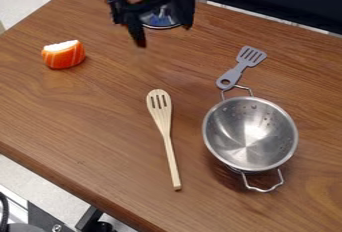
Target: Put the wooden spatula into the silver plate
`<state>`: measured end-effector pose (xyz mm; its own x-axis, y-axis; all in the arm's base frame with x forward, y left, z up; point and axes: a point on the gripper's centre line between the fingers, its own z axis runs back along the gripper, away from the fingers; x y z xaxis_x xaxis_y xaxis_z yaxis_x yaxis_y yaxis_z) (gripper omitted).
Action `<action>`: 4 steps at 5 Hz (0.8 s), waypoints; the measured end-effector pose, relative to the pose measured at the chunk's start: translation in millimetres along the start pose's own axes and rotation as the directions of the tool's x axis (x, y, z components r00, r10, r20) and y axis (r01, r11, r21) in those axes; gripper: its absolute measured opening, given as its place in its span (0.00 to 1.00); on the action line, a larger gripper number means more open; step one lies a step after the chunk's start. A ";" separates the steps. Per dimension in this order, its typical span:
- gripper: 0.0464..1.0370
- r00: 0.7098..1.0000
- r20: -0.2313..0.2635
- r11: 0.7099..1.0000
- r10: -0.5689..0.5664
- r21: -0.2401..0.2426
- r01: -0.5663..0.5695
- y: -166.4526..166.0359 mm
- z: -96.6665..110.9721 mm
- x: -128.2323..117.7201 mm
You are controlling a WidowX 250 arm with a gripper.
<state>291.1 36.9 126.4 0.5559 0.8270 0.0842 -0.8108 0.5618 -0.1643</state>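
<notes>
Beside the colander [250,135] — a gray spatula [240,69] lies.

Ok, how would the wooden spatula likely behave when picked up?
The wooden spatula is probably stiff and light, being thin, straight wood. Long and slim, it may swivel if gripped near one end. Its broad, flat head on the table should keep it from rolling.

No lettering, label or number is legible from where I stand in the room.
</notes>
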 end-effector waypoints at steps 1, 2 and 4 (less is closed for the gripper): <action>0.96 0.993 -0.027 0.992 -0.116 0.052 0.117 10.5 -4.9 -7.0; 0.96 0.984 -0.010 0.983 -0.176 0.047 0.176 21.1 -4.2 -17.6; 0.96 0.962 -0.002 0.960 -0.273 0.065 0.273 42.7 -24.4 -39.4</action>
<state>239.0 27.7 92.1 0.7567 0.6420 0.1237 -0.6386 0.7663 -0.0709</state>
